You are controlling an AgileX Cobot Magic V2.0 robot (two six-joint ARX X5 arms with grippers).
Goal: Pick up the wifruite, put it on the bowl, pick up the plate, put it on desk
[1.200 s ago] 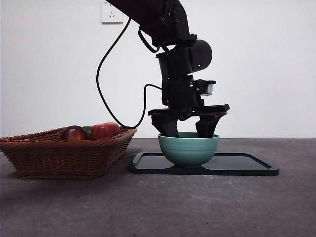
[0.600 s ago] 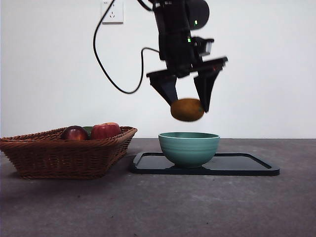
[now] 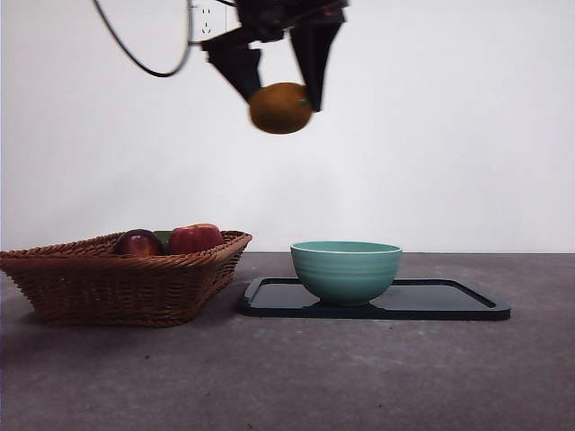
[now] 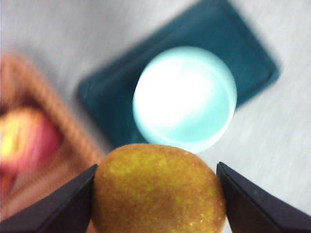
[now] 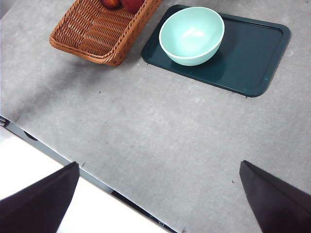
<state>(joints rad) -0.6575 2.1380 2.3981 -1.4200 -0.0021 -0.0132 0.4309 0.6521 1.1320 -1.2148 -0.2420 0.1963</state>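
Left gripper [image 3: 280, 85] jaws clamped on fruit [image 3: 280, 108] sides, high above table, up-left of bowl [image 3: 346, 269]. Right gripper [image 5: 155, 204] jaws wide apart, empty, waiting over desk [image 5: 146, 136]. Fruit oval, fuzzy matte brown skin; likely light, a bit soft, so grip across its middle, not hard. Bowl smooth teal glaze, faint ridges, empty, sits on dark flat tray [image 3: 449, 305] with raised rim. Wicker basket [image 3: 117, 283] beside tray holds apples [image 3: 193, 238]. Desk mottled grey.
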